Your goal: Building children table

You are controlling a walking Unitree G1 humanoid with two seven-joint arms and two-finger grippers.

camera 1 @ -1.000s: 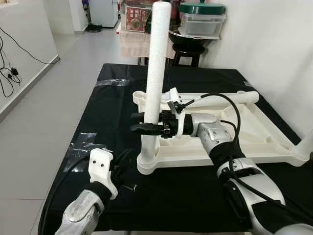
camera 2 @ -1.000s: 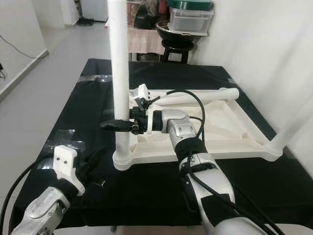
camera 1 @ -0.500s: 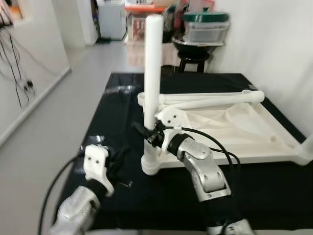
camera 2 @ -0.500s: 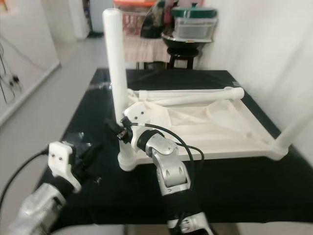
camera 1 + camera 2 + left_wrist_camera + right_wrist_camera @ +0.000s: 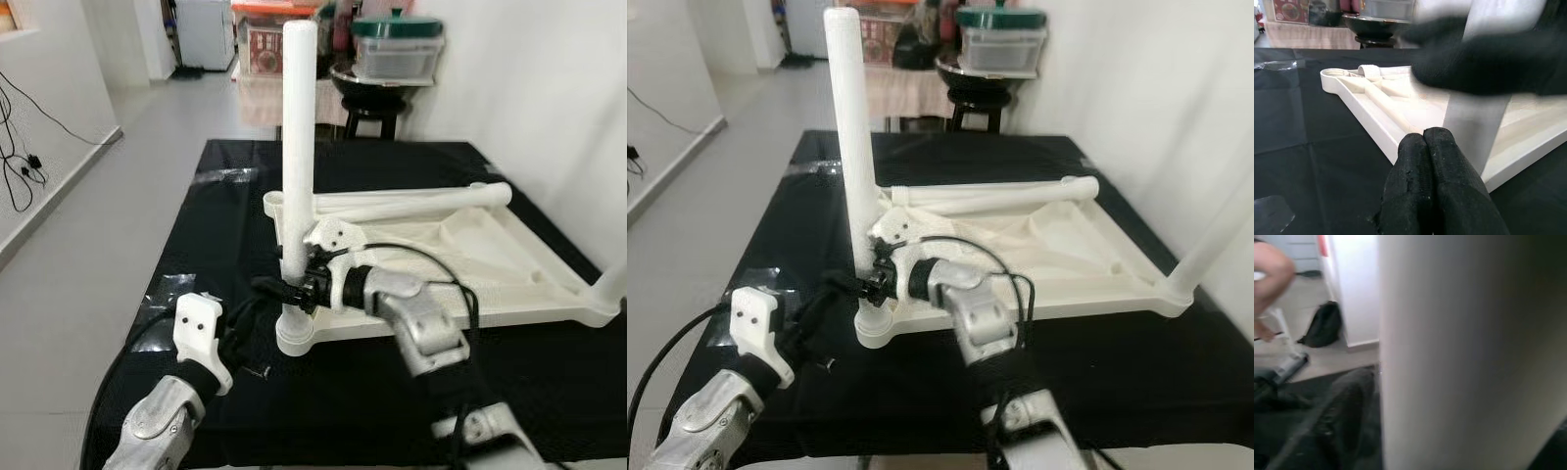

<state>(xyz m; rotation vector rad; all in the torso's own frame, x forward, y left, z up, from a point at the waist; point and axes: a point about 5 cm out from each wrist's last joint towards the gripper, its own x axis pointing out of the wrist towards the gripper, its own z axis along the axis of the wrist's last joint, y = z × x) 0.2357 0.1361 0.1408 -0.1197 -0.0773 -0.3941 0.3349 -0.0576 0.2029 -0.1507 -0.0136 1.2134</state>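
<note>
Right gripper (image 5: 282, 288) fingers clamp the upright white leg (image 5: 297, 147) near its base, centre frame. The leg stands in the corner socket of the overturned white tabletop (image 5: 509, 284). Left gripper (image 5: 1425, 147), fingers pressed together, empty, hovers beside that corner, lower left.

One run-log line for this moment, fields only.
right gripper: shut on upright white plastic table leg, low | left gripper: shut, idle nearby | leg socketed in overturned white tabletop

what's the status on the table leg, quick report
Right gripper clamped low on the upright leg, near its corner socket. Left gripper shut, empty, beside the tabletop corner. Second leg lying loose across the upturned tabletop.
</note>
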